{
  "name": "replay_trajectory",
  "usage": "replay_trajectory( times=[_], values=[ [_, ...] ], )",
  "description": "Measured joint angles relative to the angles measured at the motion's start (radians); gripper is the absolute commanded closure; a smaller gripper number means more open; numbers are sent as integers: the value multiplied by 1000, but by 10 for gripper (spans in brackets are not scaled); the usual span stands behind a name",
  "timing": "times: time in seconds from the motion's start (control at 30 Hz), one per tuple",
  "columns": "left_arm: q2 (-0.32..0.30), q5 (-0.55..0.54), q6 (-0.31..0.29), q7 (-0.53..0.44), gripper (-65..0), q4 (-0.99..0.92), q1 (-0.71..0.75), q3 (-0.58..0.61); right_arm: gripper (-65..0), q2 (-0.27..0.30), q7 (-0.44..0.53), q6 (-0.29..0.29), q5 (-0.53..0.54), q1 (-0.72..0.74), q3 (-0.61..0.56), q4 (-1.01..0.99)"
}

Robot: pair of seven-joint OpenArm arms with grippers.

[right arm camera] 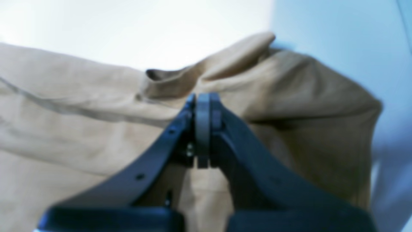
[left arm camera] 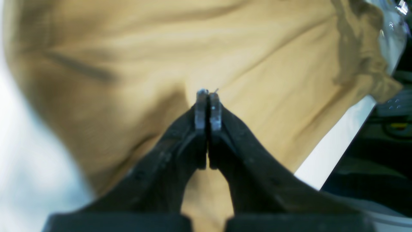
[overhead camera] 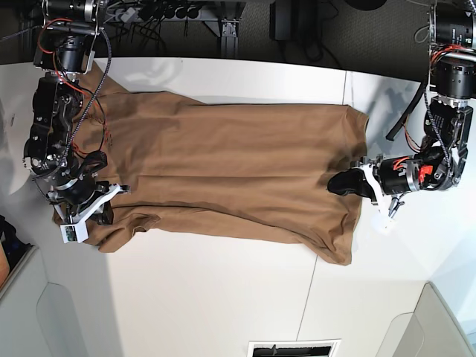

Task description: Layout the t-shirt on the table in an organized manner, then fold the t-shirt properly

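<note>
Lying spread across the white table (overhead camera: 223, 297), the t-shirt (overhead camera: 223, 171) spans left to right. The left gripper (left arm camera: 208, 94) and right gripper (right arm camera: 202, 96) are clenched, poised over the cloth; whether either pinches fabric cannot be told.

The t-shirt (overhead camera: 223, 167) is a plain camel brown with no print, paler tan in both wrist views, with darker brown shadow lines along its folds and creases. The table (overhead camera: 223, 297) under it is smooth white, tinted bluish beyond the right gripper (right arm camera: 202, 96). Both the right gripper and the left gripper (left arm camera: 208, 93) are black with grey fingertip pads.
</note>
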Motion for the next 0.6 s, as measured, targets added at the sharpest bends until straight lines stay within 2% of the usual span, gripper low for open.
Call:
replay_trajectory(
  times=[0.13, 0.27, 0.4, 0.6],
  values=[
    [8, -66, 0, 8, 0, 0, 15, 0, 0, 8, 90, 0, -54, 23, 0, -129],
    [14, -122, 0, 42, 0, 0, 18, -1, 0, 16, 95, -1, -52, 66, 1, -219],
    [65, -124, 0, 91, 0, 0, 24, 1, 0, 16, 99, -1, -52, 74, 1, -243],
    [103, -122, 0, 80, 0, 0, 38, 127, 0, 16, 122, -1, -55, 68, 1, -259]
  ],
)
